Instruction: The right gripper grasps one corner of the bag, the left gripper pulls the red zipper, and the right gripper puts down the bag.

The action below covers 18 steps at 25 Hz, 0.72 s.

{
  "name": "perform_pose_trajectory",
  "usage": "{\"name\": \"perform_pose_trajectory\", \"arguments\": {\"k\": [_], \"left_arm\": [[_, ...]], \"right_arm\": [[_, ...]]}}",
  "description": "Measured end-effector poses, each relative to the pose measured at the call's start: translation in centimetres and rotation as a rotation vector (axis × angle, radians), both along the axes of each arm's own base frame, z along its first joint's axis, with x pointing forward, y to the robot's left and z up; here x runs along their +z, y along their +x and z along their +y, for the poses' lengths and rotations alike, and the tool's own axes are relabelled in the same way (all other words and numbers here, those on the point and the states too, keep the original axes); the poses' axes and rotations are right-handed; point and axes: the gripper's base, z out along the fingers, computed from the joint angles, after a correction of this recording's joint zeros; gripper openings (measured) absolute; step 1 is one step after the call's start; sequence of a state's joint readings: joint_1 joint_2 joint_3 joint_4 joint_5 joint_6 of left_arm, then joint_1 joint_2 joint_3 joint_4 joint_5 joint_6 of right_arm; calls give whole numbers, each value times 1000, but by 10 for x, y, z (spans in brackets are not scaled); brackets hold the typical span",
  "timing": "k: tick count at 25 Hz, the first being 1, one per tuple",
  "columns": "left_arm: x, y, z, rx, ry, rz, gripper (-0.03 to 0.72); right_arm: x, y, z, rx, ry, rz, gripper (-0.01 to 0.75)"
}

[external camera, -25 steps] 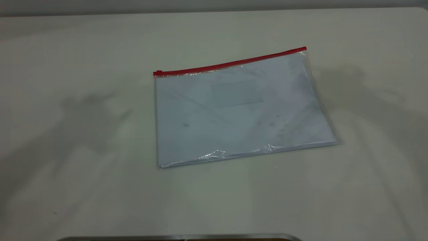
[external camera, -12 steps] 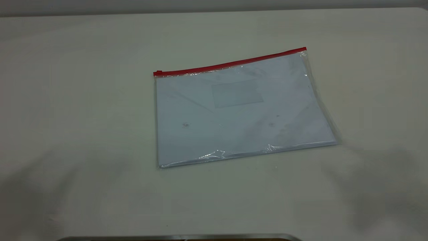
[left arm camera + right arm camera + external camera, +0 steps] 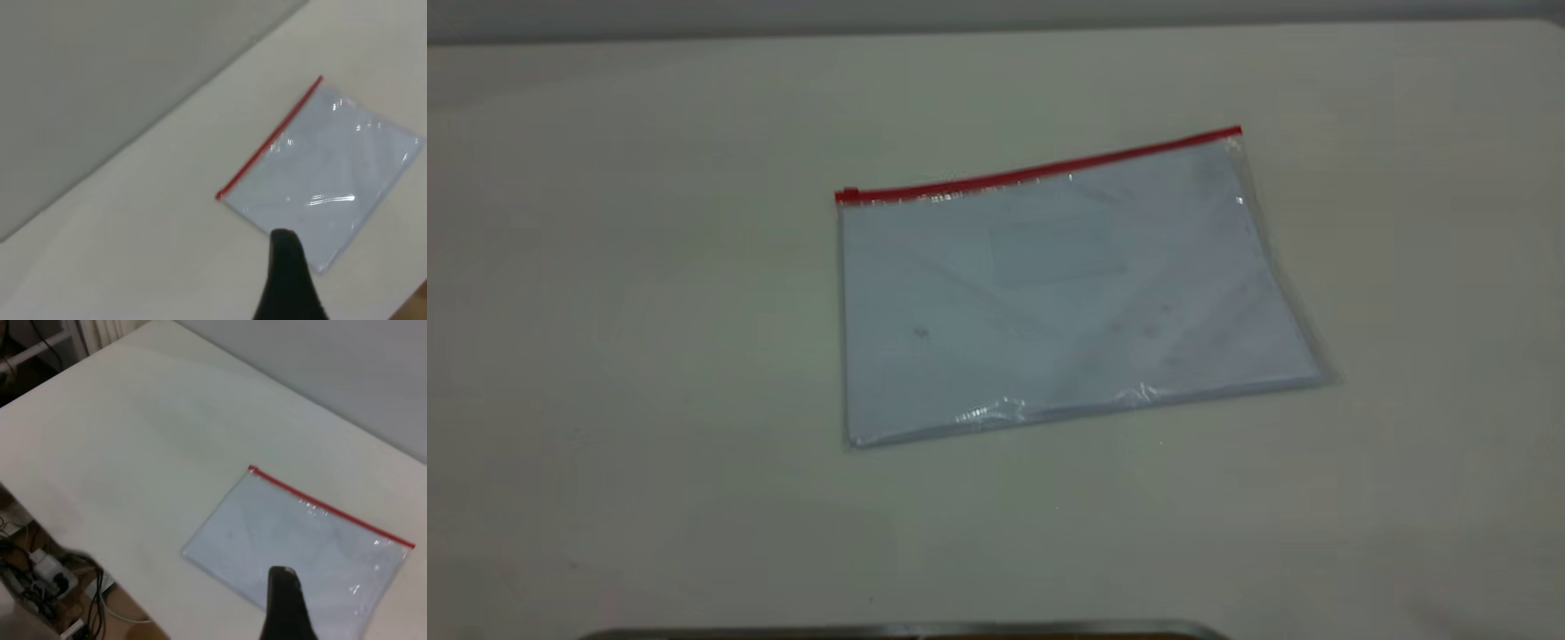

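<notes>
The bag [image 3: 1067, 293] lies flat on the pale table, a clear pouch with white paper inside. The red zipper [image 3: 1040, 169] runs along its far long edge, with the slider tab [image 3: 847, 194] at the left end. The corner of the bag [image 3: 1236, 133] at the right end rests on the table. Neither gripper shows in the exterior view. The left gripper [image 3: 287, 267] hangs high above the table, off the bag [image 3: 327, 173]. The right gripper [image 3: 283, 600] is high above the bag [image 3: 300, 547]. Nothing is held.
The table edge, with cables and floor beyond it [image 3: 40, 573], shows in the right wrist view. A grey wall [image 3: 100, 80] lies past the table's far side. A dark metal edge [image 3: 907, 631] runs along the near side.
The arm shadows on the table at left and right have slid toward the near side and faded out. The bag has not moved.
</notes>
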<state>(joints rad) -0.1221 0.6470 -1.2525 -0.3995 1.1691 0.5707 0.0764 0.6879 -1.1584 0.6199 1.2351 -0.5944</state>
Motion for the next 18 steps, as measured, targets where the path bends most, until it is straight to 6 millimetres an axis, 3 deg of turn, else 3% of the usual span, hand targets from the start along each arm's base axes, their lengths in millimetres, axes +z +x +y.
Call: {"name": "perform_pose_trajectory", "arguments": {"k": [7,13,18], "left_arm": [[-13,-35,7,143,-159,28,590],[-61,-39,26,384,-127,111,590],[-104,-26,30,444,-55,240,590]], "right_arm": [[-54,-51,-9,-78,-3,8,552],[-104,-84,-21,-163,-69,-51,552],[-138,-91,-30,-263,-96,-105,552]]}}
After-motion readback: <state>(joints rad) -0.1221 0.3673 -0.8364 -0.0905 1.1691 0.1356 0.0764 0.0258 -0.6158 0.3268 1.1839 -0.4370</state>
